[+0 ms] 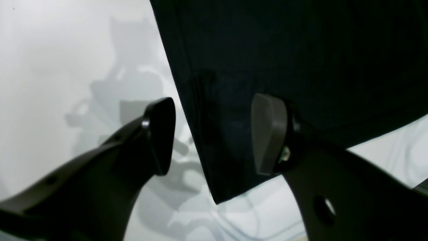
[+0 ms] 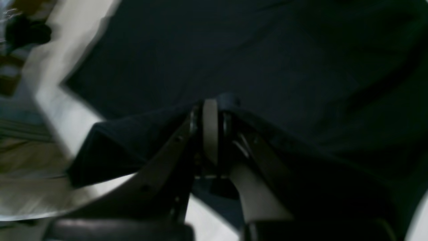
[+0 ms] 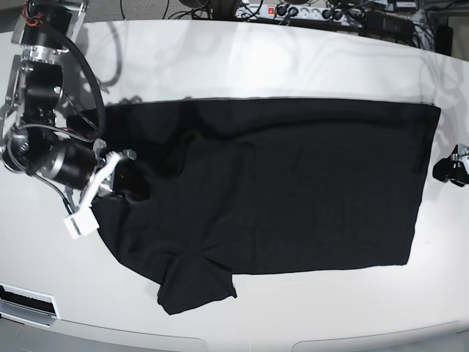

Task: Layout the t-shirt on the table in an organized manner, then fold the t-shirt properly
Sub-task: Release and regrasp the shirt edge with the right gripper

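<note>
We noted one soft matte black t-shirt (image 3: pixel 278 191) spread on the glossy white table (image 3: pixel 293 66), its bunched cloth pinched in the closed right gripper (image 2: pixel 210 110), its corner below the partly open, empty left gripper (image 1: pixel 214 134).

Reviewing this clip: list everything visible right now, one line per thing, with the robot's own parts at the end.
t-shirt: one, black, spread across the middle of the table, one sleeve toward the near edge.
table: one, glossy white, under everything.
power strip and cables: several, dark and pale, beyond the table's far edge.
right pincer: one, black, shut on t-shirt fabric near the collar end, at the base view's left.
left pincer: one, black, open, its fingertips either side of the t-shirt's hem corner, at the base view's right edge.
</note>
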Tool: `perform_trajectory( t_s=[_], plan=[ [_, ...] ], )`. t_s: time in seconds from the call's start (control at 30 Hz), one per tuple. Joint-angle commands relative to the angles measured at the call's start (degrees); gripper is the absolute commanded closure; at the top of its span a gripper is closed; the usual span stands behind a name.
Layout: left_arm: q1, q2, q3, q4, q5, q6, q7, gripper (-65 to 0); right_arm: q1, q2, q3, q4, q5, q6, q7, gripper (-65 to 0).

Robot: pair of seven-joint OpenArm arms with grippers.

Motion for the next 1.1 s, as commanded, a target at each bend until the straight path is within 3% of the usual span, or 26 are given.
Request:
perform_trajectory(
  t_s=[0.0,0.33,0.37,0.43,0.5,0.57,0.63,0.67,0.77,0.8,0.87,0.9,0.93,0.97,1.07],
  plan=[
    [-1.14,-1.77,-0.59,0.63,-0.76,-0.20,-0.92,-37.0,1.73,0.55,-0.57,0.22,-0.87,0.32,2.54,0.0],
    [-1.16,-1.77,-0.59,0.63,-0.76,-0.20,-1.09,-36.8,3.39,0.50,-7.23,-8.07,-13.60,0.32,9.75,0.0],
    [-1.16,-1.79,-0.59,0.63,-0.76,-0.20,-1.09,-36.8,3.39,0.52,-7.23,-8.35,-14.99,-1.40,11.21,-3.1],
    [-1.40,-1.77,-0.59,0.63,-0.74,-0.17,-1.07,-36.8,4.37,0.66,-6.71,-8.33,-17.29,-4.61,12.33,-20.7],
    [-2.10,-1.79,-0.59,0.63,-0.74,-0.17,-1.07,-36.8,6.84,0.68,-5.20,-8.04,-17.38,-8.09,9.62,-35.6],
    [-2.56,-1.84,-0.72,0.63,-0.74,0.04,-1.07,-36.8,9.46,0.66,-2.91,-7.32,-16.13,-12.07,6.21,-38.5],
    [-2.54,-1.79,-1.38,0.63,-0.76,0.02,-1.05,-36.8,10.71,0.66,0.00,-6.97,-12.83,-13.03,4.59,-38.3],
    [-2.51,-1.79,-1.55,0.63,-0.76,0.02,-0.94,-36.8,10.82,0.66,1.33,-6.99,-10.80,-11.98,3.98,-38.3],
    [-2.54,-1.77,-1.62,0.63,-0.79,0.00,-0.63,-36.3,10.86,0.70,3.69,-6.99,-3.56,-3.39,-4.00,-37.8],
    [-2.56,-1.77,-1.62,0.63,-0.81,0.00,-0.66,-33.1,10.82,1.09,3.82,-6.99,-0.26,-1.20,-7.69,-35.3],
    [-2.54,-1.77,-1.62,0.63,-0.79,0.00,-0.61,-17.7,9.84,2.23,3.80,-6.99,7.21,0.17,-12.85,-23.5],
    [-2.54,-1.77,-1.62,0.63,-0.74,0.00,-0.46,-6.6,9.29,2.84,3.80,-6.99,10.27,0.32,-14.82,-14.7],
    [-2.51,-1.77,-1.62,0.63,-0.76,-0.02,0.13,0.0,8.61,3.28,3.80,-6.97,12.15,0.32,-16.37,-5.9],
    [-2.51,-1.77,-1.62,0.63,-0.79,-0.11,1.03,0.0,7.76,3.76,3.80,-6.99,13.64,0.32,-17.33,0.0],
    [-2.34,-1.77,-1.62,0.63,-0.74,-2.47,2.40,0.0,4.72,4.96,3.74,-6.99,15.85,0.32,-17.22,0.0]
  ],
)
